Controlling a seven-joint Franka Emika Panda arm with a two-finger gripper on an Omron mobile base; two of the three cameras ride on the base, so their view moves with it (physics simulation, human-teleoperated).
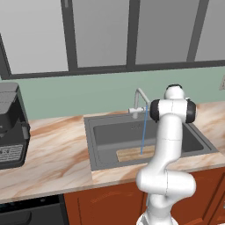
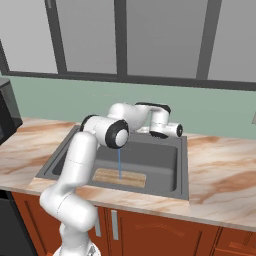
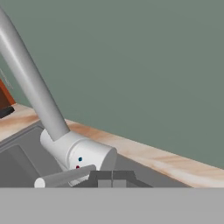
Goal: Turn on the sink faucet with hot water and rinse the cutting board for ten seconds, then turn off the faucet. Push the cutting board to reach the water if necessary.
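**Tool right at the faucet lever, water already falling on the board**

Nearest to me, the cutting board (image 1: pixel 135 153) lay flat on the floor of the sink (image 1: pixel 94 147), close to the front wall, its long side running along that wall. The water (image 1: pixel 143 132) came straight down as a thin blue line and met the board a little toward its right end in the left base view, so to my eye the board needed no pushing.

Farther back, the arm reached over the basin to the sink faucet (image 1: pixel 139 102) on the back rim. From the hand view the tool (image 3: pixel 112 178) sat just in front of the faucet's round base, with the short lever (image 3: pixel 65 175) jutting out across and to the left of the tips, apparently touching or just beside them. The spout rose up and away to the upper left. The tips looked pressed together, though that view cut them off so low that I could not tell for certain.

Behind it all, the marbled surface (image 1: pixel 57 162) ran to the green wall (image 1: pixel 88 94). Shutting off would mean swinging that lever back, I judged.
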